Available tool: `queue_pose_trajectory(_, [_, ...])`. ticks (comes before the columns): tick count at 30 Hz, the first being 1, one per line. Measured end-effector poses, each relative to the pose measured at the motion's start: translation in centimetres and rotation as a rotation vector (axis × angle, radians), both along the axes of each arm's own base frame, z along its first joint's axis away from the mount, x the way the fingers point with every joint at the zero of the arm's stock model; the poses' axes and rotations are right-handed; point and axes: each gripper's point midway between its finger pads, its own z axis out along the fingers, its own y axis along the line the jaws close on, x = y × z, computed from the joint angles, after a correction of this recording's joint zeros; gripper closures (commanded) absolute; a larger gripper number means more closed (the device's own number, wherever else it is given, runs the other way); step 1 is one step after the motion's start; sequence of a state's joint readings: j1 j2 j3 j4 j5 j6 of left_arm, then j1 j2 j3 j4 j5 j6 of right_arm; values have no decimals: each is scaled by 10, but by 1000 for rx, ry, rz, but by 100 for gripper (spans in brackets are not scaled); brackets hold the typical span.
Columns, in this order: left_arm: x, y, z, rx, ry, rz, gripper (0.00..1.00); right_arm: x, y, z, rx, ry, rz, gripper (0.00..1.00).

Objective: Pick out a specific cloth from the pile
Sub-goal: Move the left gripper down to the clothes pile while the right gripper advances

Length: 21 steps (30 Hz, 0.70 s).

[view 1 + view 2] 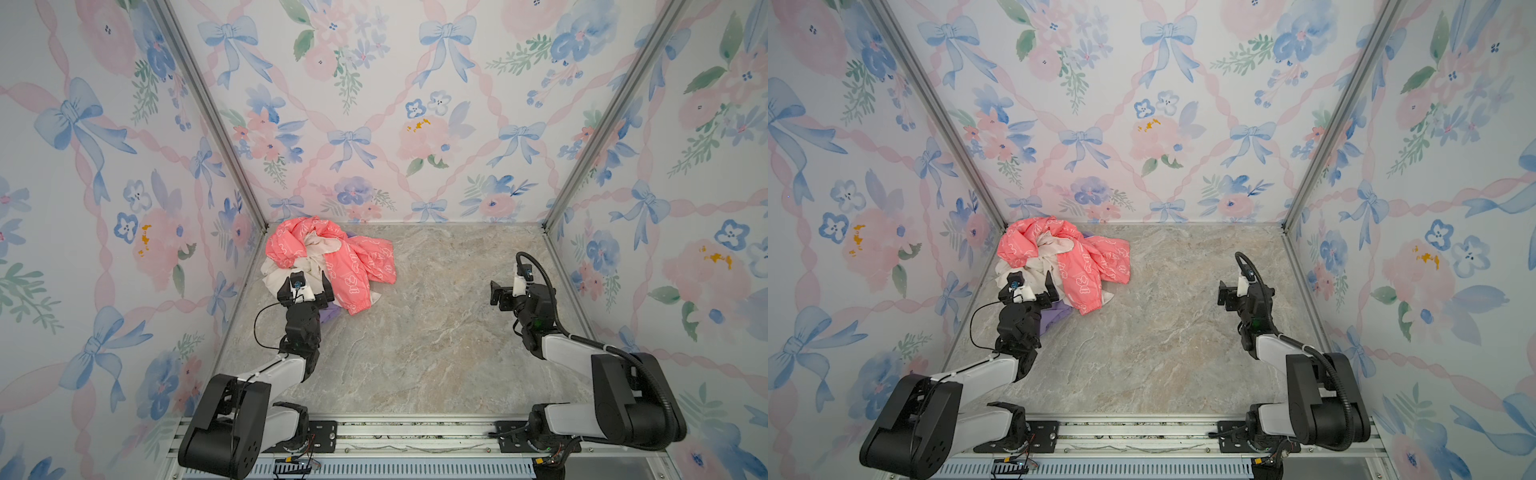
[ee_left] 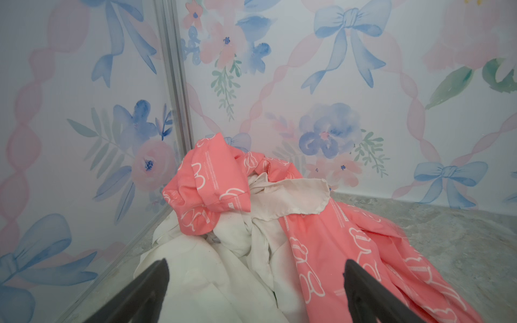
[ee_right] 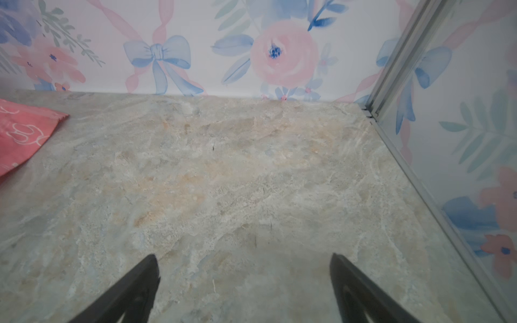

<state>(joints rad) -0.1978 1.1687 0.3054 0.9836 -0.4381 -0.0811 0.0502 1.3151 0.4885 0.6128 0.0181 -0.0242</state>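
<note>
**Left Arm Poised Over Pile; Target Cloth Mostly Buried**

Top views: the pile (image 1: 328, 257) sits at 10 o'clock on the table (image 1: 436, 332), bunched into the corner; the cloth (image 1: 331, 316), lavender, shows only as a fold at the pile's 6 o'clock edge, trapped under the pink garment (image 1: 353, 282); the left gripper (image 1: 306, 286) hangs just above that edge, jaws wide and empty, probably aligned for descent; the right gripper (image 1: 498, 296) hangs at 3 o'clock, jaws spread, empty, likely parked clear of the work.

Left wrist view: both fingers (image 2: 151, 288) frame the cream shirt (image 2: 212, 268); no lavender visible; the pink print carries small lettering, unreadable.

Right wrist view: bare table, one pink corner; no labels.
</note>
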Motion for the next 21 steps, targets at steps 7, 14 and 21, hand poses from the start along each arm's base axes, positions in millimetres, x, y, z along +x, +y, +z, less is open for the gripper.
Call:
queue_pose_trajectory(7, [-4, 8, 51, -120, 16, 53, 2, -2, 27, 106, -34, -115, 79, 3])
queue_pose_trajectory(14, [-23, 10, 41, -185, 128, 49, 2, -20, 58, 193, -148, -128, 189, 3])
queue_pose_trajectory(21, [-29, 7, 5, -222, 319, 62, 4, -25, 37, 190, -121, -7, 101, 3])
